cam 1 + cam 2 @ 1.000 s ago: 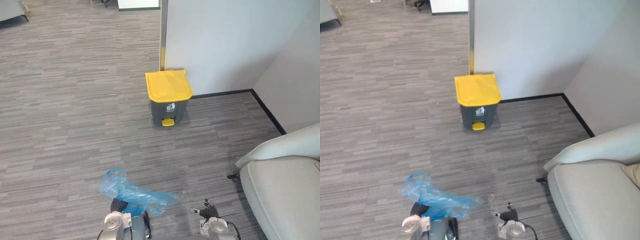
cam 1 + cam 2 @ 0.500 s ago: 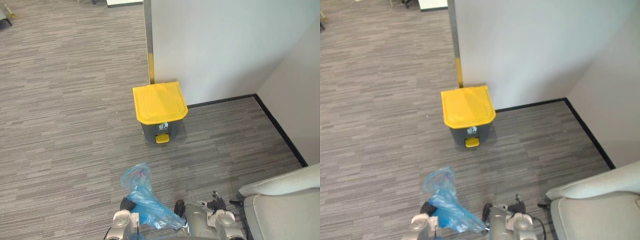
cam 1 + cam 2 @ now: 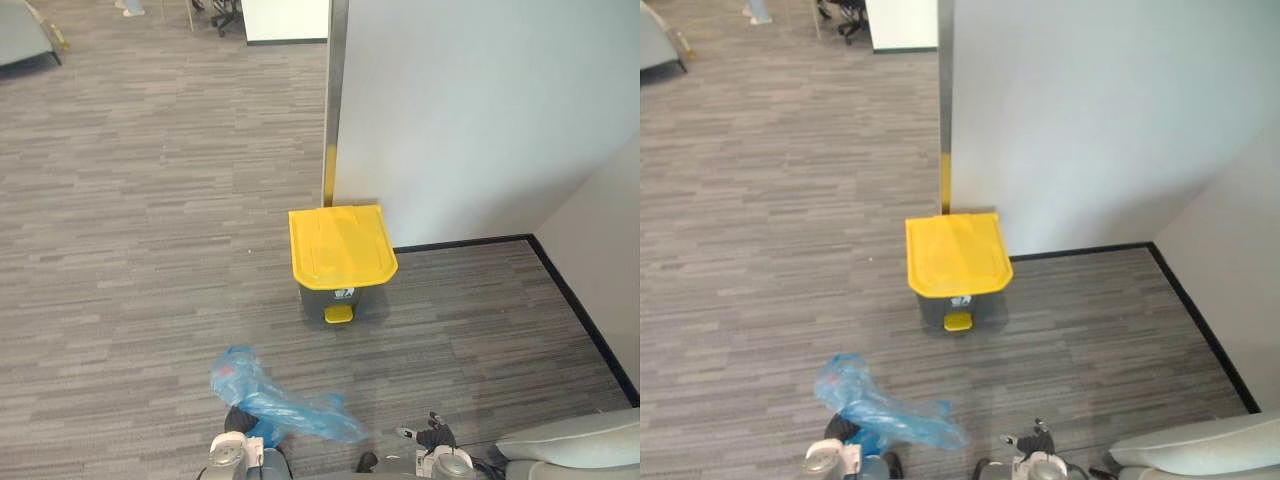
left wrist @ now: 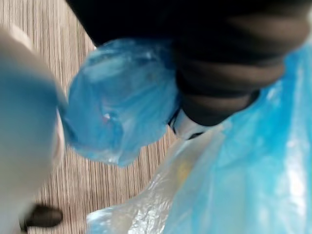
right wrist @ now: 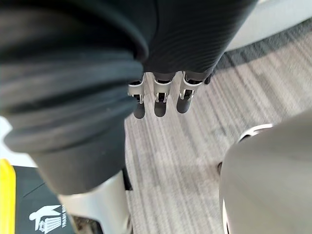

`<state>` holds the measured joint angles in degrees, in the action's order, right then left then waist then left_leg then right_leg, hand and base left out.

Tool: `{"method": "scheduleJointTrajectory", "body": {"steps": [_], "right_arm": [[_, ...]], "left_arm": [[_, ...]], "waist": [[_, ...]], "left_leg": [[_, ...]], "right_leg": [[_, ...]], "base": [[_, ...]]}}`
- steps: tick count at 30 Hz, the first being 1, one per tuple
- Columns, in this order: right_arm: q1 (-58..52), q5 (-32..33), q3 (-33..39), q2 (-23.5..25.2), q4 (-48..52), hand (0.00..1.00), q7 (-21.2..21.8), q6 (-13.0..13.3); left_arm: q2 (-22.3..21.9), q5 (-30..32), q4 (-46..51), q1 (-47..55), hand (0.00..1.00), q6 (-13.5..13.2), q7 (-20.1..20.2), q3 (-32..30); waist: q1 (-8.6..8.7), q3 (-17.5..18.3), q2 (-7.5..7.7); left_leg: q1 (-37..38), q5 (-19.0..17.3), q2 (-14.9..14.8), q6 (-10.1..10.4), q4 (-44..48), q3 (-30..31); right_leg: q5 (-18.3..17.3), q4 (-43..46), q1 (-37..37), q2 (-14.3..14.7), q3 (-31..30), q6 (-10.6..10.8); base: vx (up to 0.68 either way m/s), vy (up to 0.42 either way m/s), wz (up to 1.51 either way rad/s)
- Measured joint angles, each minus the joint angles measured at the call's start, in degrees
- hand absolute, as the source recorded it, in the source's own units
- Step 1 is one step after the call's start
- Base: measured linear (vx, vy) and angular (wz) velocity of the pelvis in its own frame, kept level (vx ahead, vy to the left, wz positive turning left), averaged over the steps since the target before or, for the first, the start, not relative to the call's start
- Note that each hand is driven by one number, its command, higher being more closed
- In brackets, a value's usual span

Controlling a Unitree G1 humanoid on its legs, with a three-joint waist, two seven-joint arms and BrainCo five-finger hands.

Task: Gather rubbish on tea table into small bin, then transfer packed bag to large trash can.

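Grey pedal trash can with shut yellow lid [image 3: 341,262] stands ahead, well apart; packed blue plastic bag [image 3: 278,408] rides at the left hand [image 3: 240,421], its grip hidden, can't tell; right hand [image 5: 158,100] hangs loose-fingered, empty; drop-off not yet done

The crumpled blue bag [image 3: 272,403] hangs well apart from the upright, closed, yellow-lidded grey trash can [image 3: 341,252].
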<state>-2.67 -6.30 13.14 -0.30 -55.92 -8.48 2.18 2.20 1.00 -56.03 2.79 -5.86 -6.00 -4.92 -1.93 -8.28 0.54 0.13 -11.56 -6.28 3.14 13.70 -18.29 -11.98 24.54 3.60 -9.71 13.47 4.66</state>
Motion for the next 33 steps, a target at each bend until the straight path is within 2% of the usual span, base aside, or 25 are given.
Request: {"method": "scheduleJointTrajectory", "body": {"steps": [1,2,3,4,5,6,8,10,11,12,13,14,15,16,18,20,21,22,23,24,26,27,28,29,33], "right_arm": [[0.06,-0.06,-0.02,-0.24,0.11,0.00,0.02,0.00],[0.16,0.06,0.02,-0.15,0.68,0.00,0.05,0.05],[0.28,0.04,-0.16,0.21,1.28,0.00,0.04,0.08],[0.22,0.00,-0.33,0.41,1.56,0.00,0.05,0.17],[0.20,-0.05,-0.50,0.48,1.56,0.00,0.04,0.20],[0.29,-0.06,-0.55,0.66,1.64,0.00,0.03,0.16],[0.30,-0.07,-0.59,0.81,2.37,0.00,0.06,0.14],[0.45,0.01,-0.64,1.02,2.94,0.00,0.07,0.13],[0.43,0.00,-0.64,1.06,3.14,0.00,0.06,0.10],[0.00,-0.06,-0.60,1.29,3.12,0.00,0.00,0.05],[0.19,0.03,0.21,0.53,2.99,0.00,-0.09,0.07],[0.32,0.03,0.22,0.17,2.69,0.00,-0.09,0.05],[0.35,-0.01,0.33,0.04,2.55,0.00,-0.04,-0.03],[0.39,-0.01,0.30,0.01,2.57,0.00,-0.04,-0.01],[0.33,0.00,0.31,-0.02,2.22,0.00,-0.06,-0.08],[-0.07,0.01,0.12,0.05,1.58,0.00,-0.07,-0.26],[-0.01,0.02,-0.15,0.04,0.97,0.00,-0.06,-0.58],[-0.02,0.01,-0.23,0.08,0.97,0.00,-0.07,-0.61],[-0.07,0.05,-0.28,0.18,0.97,0.00,-0.07,-0.67],[-0.06,0.05,-0.30,0.21,0.97,0.00,-0.07,-0.71],[-0.11,0.10,-0.15,0.36,0.99,0.00,-0.10,-1.00],[-0.13,0.11,-0.02,0.27,1.00,0.00,-0.12,-1.08],[-0.18,0.13,0.17,0.08,1.09,0.00,-0.13,-1.11],[-0.28,0.16,0.34,-0.63,1.06,0.00,-0.20,-1.20],[-1.14,0.16,1.94,1.53,0.96,0.00,-0.01,-1.20]], "left_arm": [[0.81,-0.01,0.13,0.00,1.00,-0.05,-0.01,1.82],[1.53,-0.01,0.28,0.09,1.00,-0.08,0.02,2.43],[1.86,-0.02,0.22,0.28,1.00,0.05,0.03,2.47],[2.05,-0.02,0.31,0.35,1.00,0.05,-0.15,2.12],[2.26,-0.02,0.44,0.88,1.00,0.04,-0.21,1.51],[2.36,-0.02,0.45,1.09,1.00,0.05,-0.37,1.33],[2.15,-0.02,0.50,1.08,1.00,0.07,-0.37,0.96],[1.24,-0.02,0.78,0.84,1.00,0.07,-0.37,-0.47],[0.99,-0.02,0.78,0.64,1.00,0.07,-0.34,-0.53],[0.75,-0.01,0.92,0.38,1.00,0.03,-0.21,-0.53],[-1.44,0.05,0.19,-0.42,1.00,0.02,-0.06,-0.80],[-2.17,0.08,0.23,-0.51,1.00,-0.01,-0.01,-0.80],[-3.22,0.18,0.29,-0.60,1.00,-0.01,-0.01,-0.84],[-3.35,0.24,0.28,-0.61,1.00,0.00,-0.01,-0.84],[-3.40,0.75,0.29,-0.77,1.00,0.02,0.06,-0.85],[-3.49,1.13,0.46,-0.86,1.00,0.03,0.10,-0.91],[-3.91,1.13,1.23,-0.48,1.00,0.03,0.17,-0.91],[-4.14,1.13,1.68,-0.21,1.00,0.02,0.19,-0.93],[-4.41,1.12,2.71,0.40,1.00,0.00,0.24,-1.11],[-4.54,1.12,3.03,0.54,1.00,0.01,0.28,-1.60],[-4.69,1.12,3.32,0.65,1.00,0.05,0.44,-3.12],[-4.77,1.12,3.43,0.39,1.00,0.05,0.48,-3.07],[-5.00,1.10,3.43,0.37,1.00,0.05,0.49,-3.08],[-5.26,1.11,2.99,0.45,1.00,0.06,0.49,-2.91],[-2.62,1.18,1.79,0.84,1.00,0.10,0.45,-2.47]], "waist": [[0.04,-0.30,0.39],[0.05,-0.67,1.06],[0.27,-0.86,2.04],[0.62,-1.15,1.60],[0.67,-0.81,2.09],[0.64,-0.76,2.22],[0.72,-0.80,2.14],[1.14,-0.93,2.12],[1.31,-0.90,2.17],[1.45,-0.49,3.18],[1.62,-0.26,0.59],[1.43,-0.07,-0.20],[1.03,0.07,-1.21],[1.10,0.11,-1.34],[1.67,0.17,-1.70],[1.52,0.21,-1.49],[1.43,0.35,-1.31],[1.43,0.36,-1.32],[1.41,0.72,-1.42],[1.34,0.85,-1.43],[0.98,0.96,-1.09],[0.89,1.00,-1.16],[0.85,1.26,-1.73],[0.67,1.90,-2.48],[0.53,3.30,-0.17]], "left_leg": [[1.01,-1.49,0.91,-0.47,0.26,-0.03],[1.66,-2.12,1.63,-0.61,0.58,0.05],[2.74,-3.04,2.39,-0.86,1.03,0.19],[3.94,-4.00,2.35,-1.16,1.58,0.79],[5.07,-4.86,2.17,-1.20,1.73,1.42],[5.67,-5.76,1.58,-1.15,2.09,1.83],[6.63,-6.38,1.01,-1.15,2.14,1.98],[8.45,-7.05,0.52,-0.54,1.00,3.02],[8.86,-7.26,0.57,-0.02,0.57,3.63],[9.15,-7.67,1.65,1.05,-0.23,5.23],[10.24,-7.83,0.50,2.02,-1.49,8.78],[10.25,-7.71,0.05,2.23,-1.45,9.53],[10.31,-7.06,-0.84,3.36,-1.24,10.06],[10.32,-6.78,-1.17,3.71,-0.92,10.27],[9.85,-6.16,-3.47,4.15,3.93,11.03],[6.92,-5.03,-5.72,4.96,13.68,10.52],[4.31,-4.62,-7.58,4.62,21.44,8.62],[3.23,-4.90,-8.45,4.20,24.12,6.94],[1.19,-5.78,-10.14,2.90,27.19,3.87],[0.15,-6.21,-10.60,2.39,27.28,2.97],[-2.42,-6.86,-10.58,1.73,22.10,1.45],[-3.39,-5.95,-10.11,1.43,17.92,1.50],[-3.61,-2.23,-9.95,0.90,12.79,1.51],[-3.46,0.34,-8.95,4.14,9.60,2.72],[-0.98,0.91,-4.02,3.14,3.90,2.12]], "right_leg": [[0.25,9.65,4.09,-1.72,-1.99,0.52],[1.08,15.50,6.45,-3.02,-3.28,0.46],[3.51,21.77,9.03,-4.42,-4.80,-0.29],[6.31,26.41,11.52,-4.45,-5.90,-0.98],[5.50,29.63,12.77,-3.65,-7.19,-1.10],[1.90,30.05,13.78,-1.91,-7.89,-1.04],[-2.33,27.61,15.64,0.79,-7.68,-1.50],[-2.94,18.01,16.53,4.81,-7.61,-2.18],[-2.21,13.93,16.33,5.85,-7.92,-2.12],[2.55,4.95,14.83,6.87,-9.93,-2.59],[1.90,5.34,13.42,8.15,-7.96,-6.15],[1.28,5.48,13.41,8.46,-7.42,-6.50],[-0.19,6.10,12.96,8.76,-6.34,-7.20],[-0.57,6.14,12.64,8.80,-5.87,-7.43],[-1.32,3.77,8.76,9.86,-3.63,-8.31],[-1.32,-0.52,3.42,10.65,-2.22,-8.61],[-1.20,-3.22,0.32,10.67,-2.03,-8.85],[-1.09,-4.20,-0.78,10.66,-2.07,-8.97],[-0.76,-5.79,-2.28,10.43,-2.40,-8.78],[-0.65,-6.27,-2.78,10.17,-2.59,-8.59],[0.10,-7.01,-3.79,8.12,-3.61,-7.34],[0.46,-6.93,-3.78,7.45,-4.08,-6.56],[0.63,-6.92,-3.64,7.28,-4.51,-5.35],[0.32,-7.27,-3.34,7.40,-5.70,-3.32],[2.31,-11.05,-4.02,3.66,-7.80,-0.23]], "base": [[0.05,0.148,0.01],[0.08,0.125,0.08],[0.08,0.074,0.13],[0.20,0.084,0.16],[0.24,0.045,0.20],[0.24,0.020,0.18],[0.22,-0.056,0.15],[0.31,-0.118,0.28],[0.31,-0.152,0.56],[0.40,-0.160,0.74],[0.34,-0.128,0.64],[0.41,-0.136,0.41],[0.27,-0.109,0.15],[0.34,-0.144,0.30],[0.29,-0.131,0.42],[0.28,-0.101,0.39],[0.19,-0.028,0.22],[0.21,0.019,0.03],[0.12,0.056,-0.07],[0.15,0.111,-0.12],[0.13,0.200,-0.14],[0.09,0.236,-0.16],[0.08,0.266,-0.19],[0.07,0.264,-0.19],[0.01,0.223,-0.05]]}}
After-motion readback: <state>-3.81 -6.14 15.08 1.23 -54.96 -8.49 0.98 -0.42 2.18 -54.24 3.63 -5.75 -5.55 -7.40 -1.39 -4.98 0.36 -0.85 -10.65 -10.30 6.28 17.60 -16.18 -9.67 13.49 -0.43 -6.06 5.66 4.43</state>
